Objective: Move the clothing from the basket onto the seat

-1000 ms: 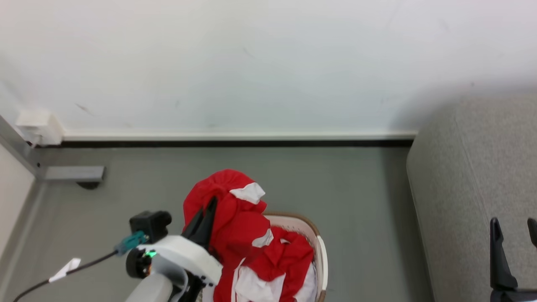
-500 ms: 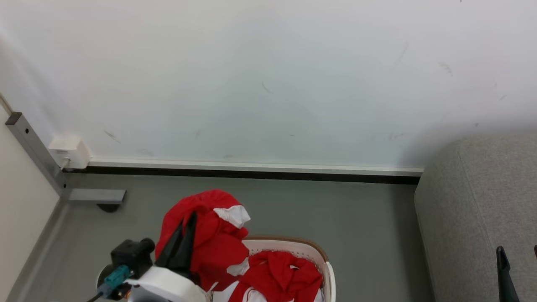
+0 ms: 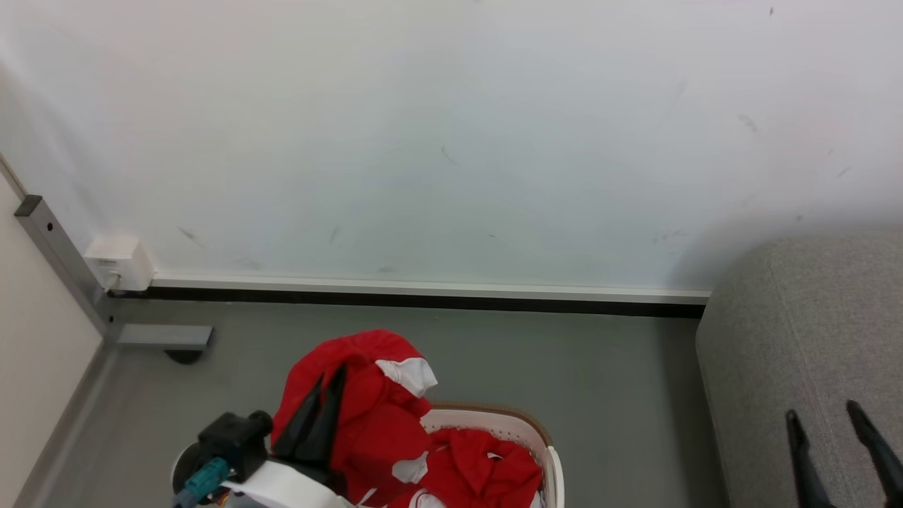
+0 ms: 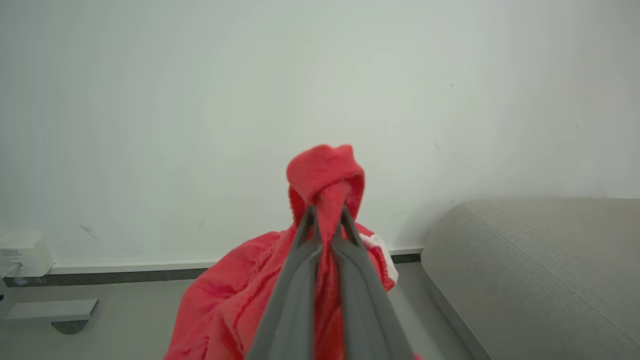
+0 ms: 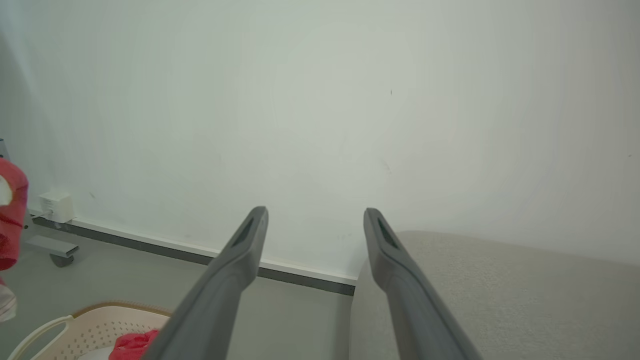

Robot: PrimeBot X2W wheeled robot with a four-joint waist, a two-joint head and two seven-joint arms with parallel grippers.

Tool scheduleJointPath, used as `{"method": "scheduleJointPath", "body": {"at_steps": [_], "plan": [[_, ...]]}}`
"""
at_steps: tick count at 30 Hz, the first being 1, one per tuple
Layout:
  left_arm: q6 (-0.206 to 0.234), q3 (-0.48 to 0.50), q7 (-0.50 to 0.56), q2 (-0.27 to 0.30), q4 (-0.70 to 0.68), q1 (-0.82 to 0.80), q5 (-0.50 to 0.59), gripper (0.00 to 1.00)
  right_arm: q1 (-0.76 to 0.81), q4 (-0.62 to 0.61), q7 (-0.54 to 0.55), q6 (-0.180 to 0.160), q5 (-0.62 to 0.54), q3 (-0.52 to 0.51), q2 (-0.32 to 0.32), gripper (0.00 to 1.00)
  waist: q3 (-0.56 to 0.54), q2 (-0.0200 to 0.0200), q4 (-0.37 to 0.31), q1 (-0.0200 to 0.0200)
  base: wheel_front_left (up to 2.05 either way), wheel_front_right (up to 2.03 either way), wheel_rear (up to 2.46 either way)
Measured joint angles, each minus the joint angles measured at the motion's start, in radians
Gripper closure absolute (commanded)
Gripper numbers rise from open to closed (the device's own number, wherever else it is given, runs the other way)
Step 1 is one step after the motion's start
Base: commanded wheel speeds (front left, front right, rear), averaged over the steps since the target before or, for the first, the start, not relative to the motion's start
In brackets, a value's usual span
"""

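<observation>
Head view — pinching a bunched fold of the red-and-white clothing (image 3: 381,416) with the left claw (image 3: 330,381), fingers pressed together on the cloth, and holding it up just above the basket (image 3: 494,418), with more red cloth lying inside the basket. Holding the right claw (image 3: 822,410) spread wide and gripping nothing, well to the right of the basket — hovering over the grey seat (image 3: 797,317). Seeing the seat right of the basket, apart from it, across a strip of grey floor (image 3: 607,367).

Home-like living-room corner: grey fabric sofa seat (image 3: 797,339), laundry basket (image 3: 487,421) of red clothing (image 3: 367,409), bare grey floor (image 3: 578,360), scuffed white wall (image 3: 423,141).
</observation>
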Motion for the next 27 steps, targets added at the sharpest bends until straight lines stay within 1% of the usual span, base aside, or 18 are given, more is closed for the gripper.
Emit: {"method": "scheduleJointPath", "body": {"at_steps": [3,8,12,14,19,22,27], "plan": [[-0.017,-0.027,0.0,-0.005,0.001,-0.006,0.003,1.0,-0.025,-0.019,0.0,0.0,0.014,0.104,-0.036,0.0,-0.001,0.0,-0.003,0.0001,0.0,0.0,0.0],[-0.033,-0.099,0.006,-0.008,0.004,-0.049,0.006,1.0,-0.102,-0.031,0.0,0.0,0.045,0.318,-0.118,0.0,-0.003,0.0,-0.006,0.0002,0.0,0.0,0.0],[-0.04,-0.184,0.027,-0.017,-0.004,-0.09,-0.007,1.0,-0.191,-0.024,0.0,0.0,0.086,0.498,-0.178,0.0,-0.004,0.0,-0.006,0.0002,0.0,0.0,0.0],[-0.041,-0.229,0.041,-0.019,-0.007,-0.115,-0.012,1.0,-0.239,-0.015,0.0,0.0,0.105,0.572,-0.2,0.0,-0.003,0.0,-0.003,0.0002,0.0,0.0,0.0],[-0.042,-0.37,0.053,-0.02,-0.016,-0.182,-0.058,1.0,-0.359,0.012,0.0,0.0,0.157,0.733,-0.246,0.0,-0.005,0.0,0.004,0.0001,0.0,0.0,0.0],[-0.042,-0.458,0.054,-0.008,-0.015,-0.22,-0.079,1.0,-0.42,0.031,0.0,0.0,0.182,0.822,-0.268,0.0,-0.006,0.0,0.008,0.0002,0.0,0.0,0.0],[-0.042,-0.575,0.052,0.015,-0.022,-0.276,-0.123,1.0,-0.495,0.068,0.005,0.0,0.229,0.934,-0.309,0.0,-0.007,0.0,0.013,0.0002,0.0,0.0,0.0]]}}
